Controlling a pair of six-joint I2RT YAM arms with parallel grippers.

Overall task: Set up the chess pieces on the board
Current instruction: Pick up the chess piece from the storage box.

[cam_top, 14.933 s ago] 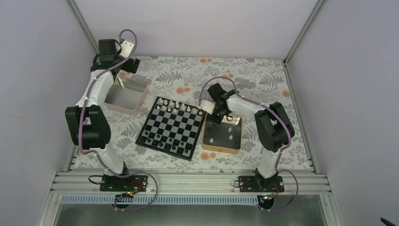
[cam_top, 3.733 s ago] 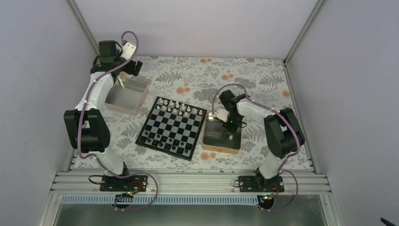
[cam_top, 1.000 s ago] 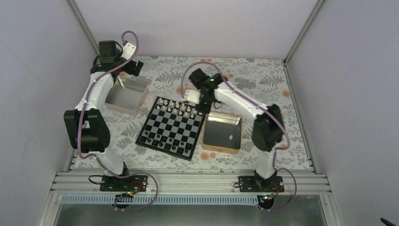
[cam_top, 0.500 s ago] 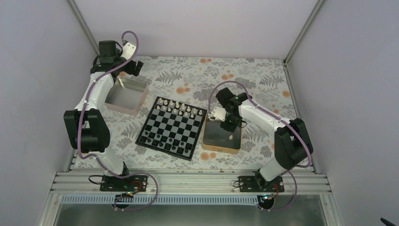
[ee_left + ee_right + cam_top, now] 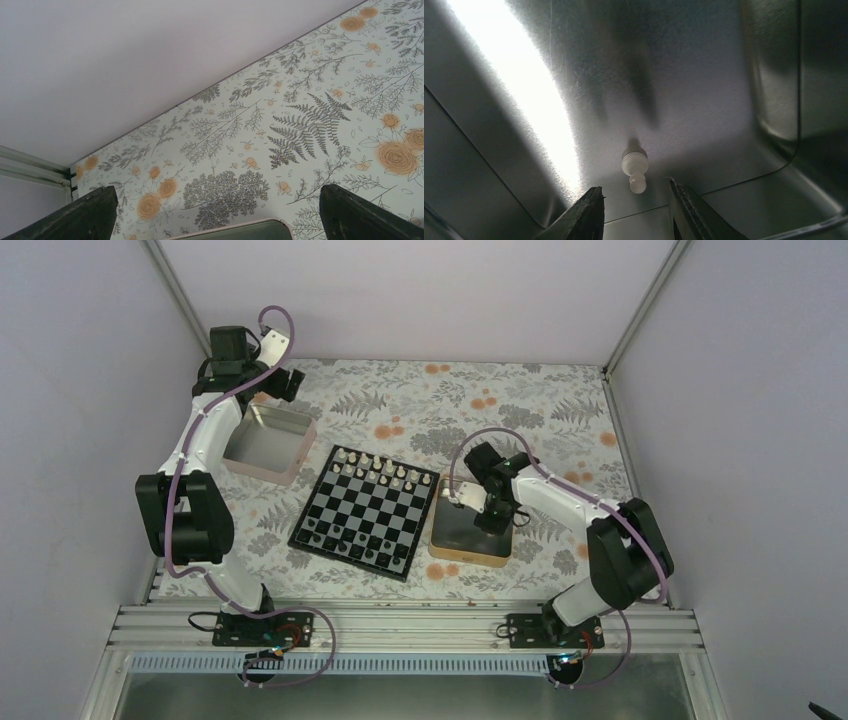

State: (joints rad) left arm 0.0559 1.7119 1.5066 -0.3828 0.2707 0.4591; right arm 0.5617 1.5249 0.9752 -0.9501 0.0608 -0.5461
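Seen from above, a black and grey chessboard (image 5: 362, 512) lies mid-table on a flowered cloth (image 5: 520, 400). Small white chess pieces (image 5: 378, 468) fill its far rows and dark pieces (image 5: 340, 540) line its near edge. A gold tin (image 5: 468, 556) lies just right of the board, and the right gripper (image 5: 490, 518) hangs inside it, jaws partly apart and holding nothing. One white piece (image 5: 634, 169) lies on the tin floor below the gap. The left gripper (image 5: 216, 207) hovers at the far left corner past a silver tin (image 5: 262, 472), jaws spread wide and empty
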